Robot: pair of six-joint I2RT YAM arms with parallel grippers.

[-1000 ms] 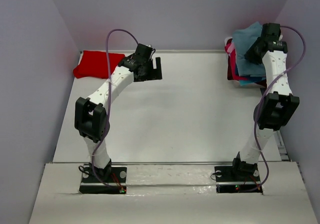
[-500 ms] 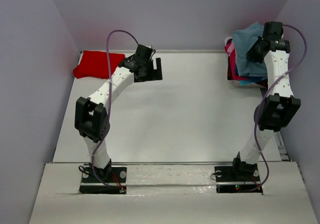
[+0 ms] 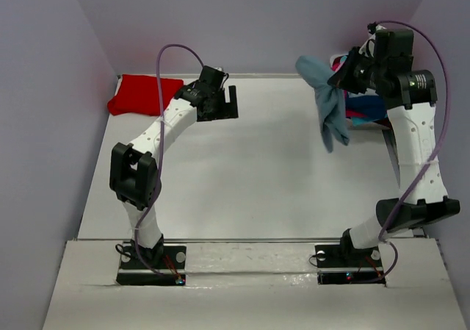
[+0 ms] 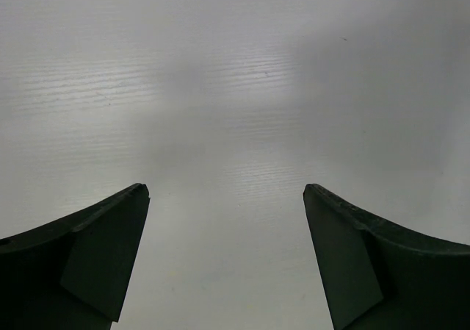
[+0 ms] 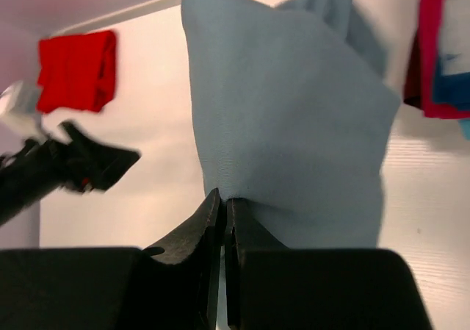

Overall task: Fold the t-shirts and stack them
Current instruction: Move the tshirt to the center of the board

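Note:
A dusty grey-blue t-shirt hangs in the air at the back right, pinched by my right gripper; in the right wrist view the cloth bunches at the shut gripper. The pile of other t-shirts, pink, maroon and teal, lies at the back right edge, mostly hidden behind the right arm. A folded red t-shirt rests at the back left corner. My left gripper hovers open over bare table to the right of the red one, and nothing is between its fingers.
Grey walls close in the white table at the back and on both sides. The pile and the red tee also show in the right wrist view. The left arm's elbow stands over the left side.
My right gripper has shut on the grey-blue t-shirt and lifted it off the pile, up and to the left. The left arm has not moved.

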